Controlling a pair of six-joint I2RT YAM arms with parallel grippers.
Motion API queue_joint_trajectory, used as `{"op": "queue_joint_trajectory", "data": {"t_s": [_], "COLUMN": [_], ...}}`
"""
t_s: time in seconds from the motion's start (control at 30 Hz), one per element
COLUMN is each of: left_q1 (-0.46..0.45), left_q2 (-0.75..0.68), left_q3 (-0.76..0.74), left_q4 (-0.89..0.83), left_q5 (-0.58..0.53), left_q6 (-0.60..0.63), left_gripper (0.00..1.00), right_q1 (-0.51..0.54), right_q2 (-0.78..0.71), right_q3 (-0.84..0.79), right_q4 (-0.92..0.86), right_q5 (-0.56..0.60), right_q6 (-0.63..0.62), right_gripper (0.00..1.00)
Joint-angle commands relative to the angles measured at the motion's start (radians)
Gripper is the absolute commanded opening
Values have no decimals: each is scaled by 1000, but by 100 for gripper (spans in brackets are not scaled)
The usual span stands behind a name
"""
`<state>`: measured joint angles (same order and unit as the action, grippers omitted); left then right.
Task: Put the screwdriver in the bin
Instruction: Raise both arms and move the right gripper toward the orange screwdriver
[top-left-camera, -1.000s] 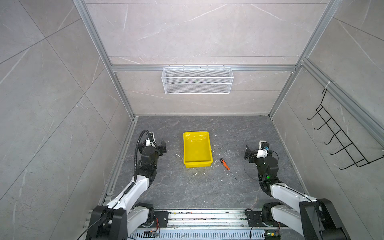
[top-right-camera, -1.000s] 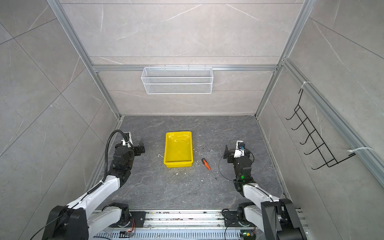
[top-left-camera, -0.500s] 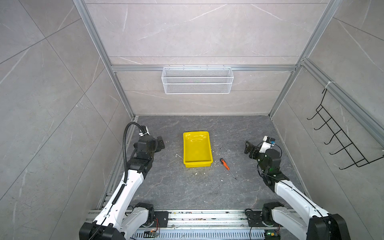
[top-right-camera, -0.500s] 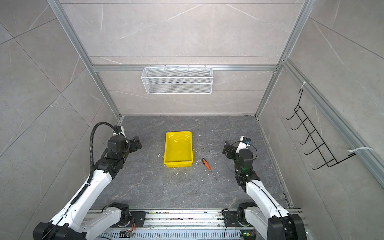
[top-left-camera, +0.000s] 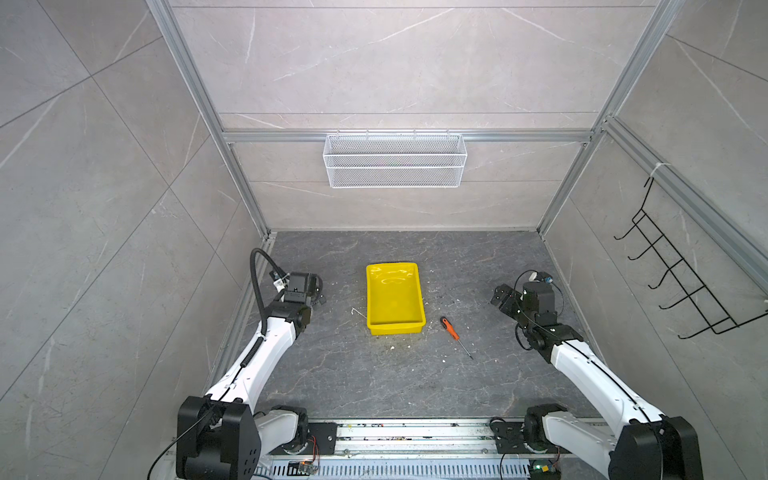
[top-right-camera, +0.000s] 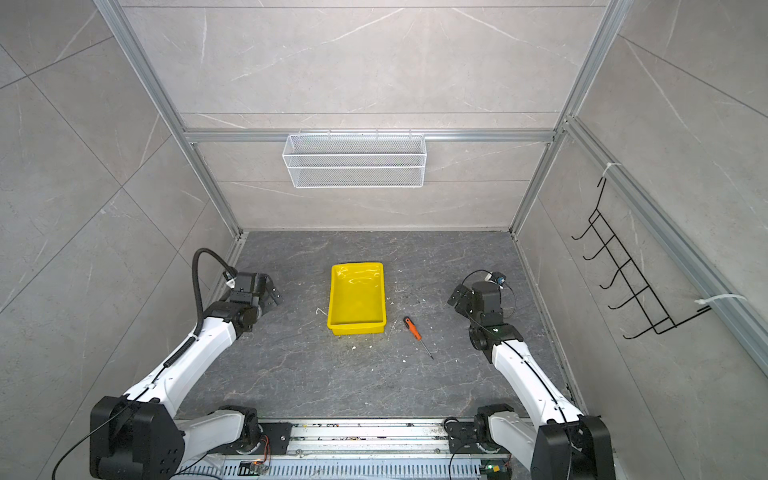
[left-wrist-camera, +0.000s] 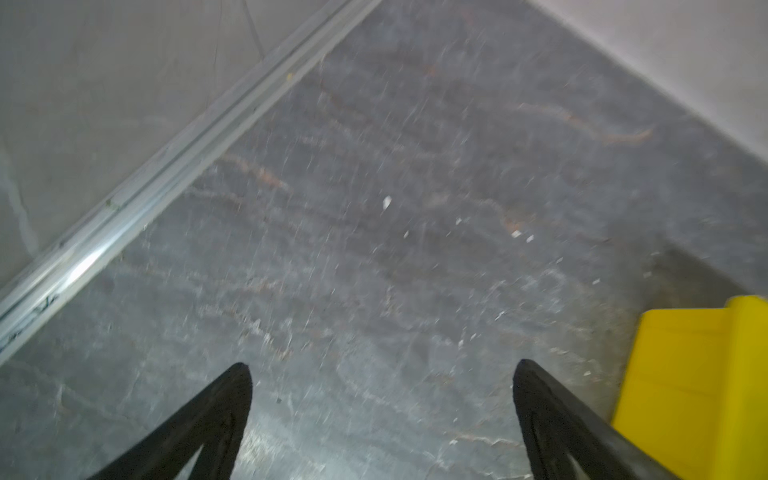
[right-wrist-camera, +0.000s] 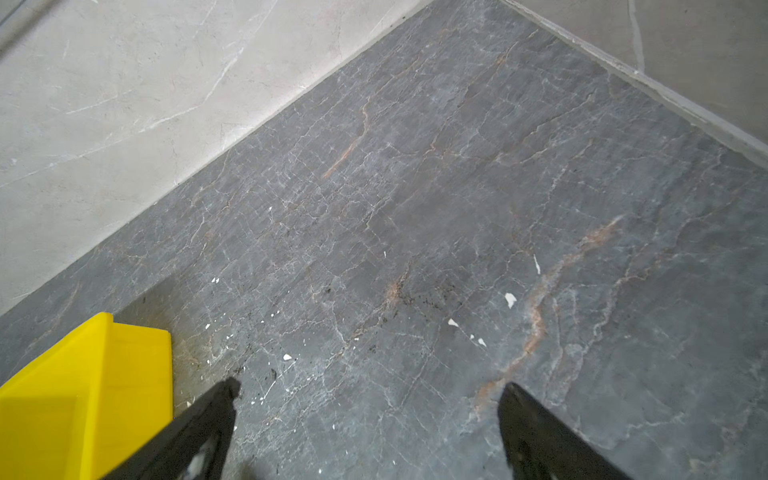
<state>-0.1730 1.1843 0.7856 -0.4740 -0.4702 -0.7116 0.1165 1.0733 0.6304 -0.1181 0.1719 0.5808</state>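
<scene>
The screwdriver (top-left-camera: 453, 332) (top-right-camera: 414, 330), orange-handled with a thin dark shaft, lies flat on the dark floor just right of the bin's near corner. The yellow bin (top-left-camera: 395, 299) (top-right-camera: 356, 299) sits mid-floor with nothing in it; a corner of it shows in each wrist view (left-wrist-camera: 698, 374) (right-wrist-camera: 83, 395). My left gripper (top-left-camera: 318, 293) (left-wrist-camera: 382, 370) hovers open to the bin's left, over bare floor. To the right of the screwdriver, my right gripper (top-left-camera: 500, 297) (right-wrist-camera: 370, 388) hangs open and holds nothing. The screwdriver is out of both wrist views.
A white wire mesh basket (top-left-camera: 395, 162) hangs on the back wall. A black hook rack (top-left-camera: 681, 282) is fixed to the right wall. Tiled walls close in three sides, and a metal rail (top-left-camera: 415, 432) runs along the front. White crumbs dot the floor.
Both arms have shifted a little, still stretched forward, the grippers now in about the same places. The screwdriver and bin have not moved.
</scene>
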Motion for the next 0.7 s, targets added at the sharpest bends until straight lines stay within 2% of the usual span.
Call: {"op": "queue_joint_trajectory", "data": {"t_s": [0.0,0.07,0.17,0.23,0.27,0.37,0.4,0.53,0.67], "left_q1": [2,2,2,1,1,1,1,2,2], "left_q2": [-81,-123,-158,-149,-137,-117,-129,-177,-199], "left_q3": [-79,-104,-165,-217,-242,-266,-265,-311,-333], "left_q4": [-10,-5,31,71,86,120,139,182,214], "left_q5": [-41,-15,82,144,160,196,205,191,231], "left_q6": [-62,-37,-23,-25,-26,-16,-4,-9,9], "left_gripper": [100,100,100,100,100,100,100,100,100], "right_q1": [-1,-4,-12,2,37,217,247,268,273], "right_q2": [15,18,44,82,99,103,96,100,195], "right_q3": [55,42,65,37,12,-50,-63,-59,-49], "right_q4": [-82,-94,-151,-98,-61,-50,-42,27,132], "right_q5": [23,74,-62,-230,-260,-76,-55,-72,-237], "right_q6": [-3,62,58,38,16,-58,-70,-105,-120], "right_gripper": [98,99,97,92,90,91,91,92,91]}}
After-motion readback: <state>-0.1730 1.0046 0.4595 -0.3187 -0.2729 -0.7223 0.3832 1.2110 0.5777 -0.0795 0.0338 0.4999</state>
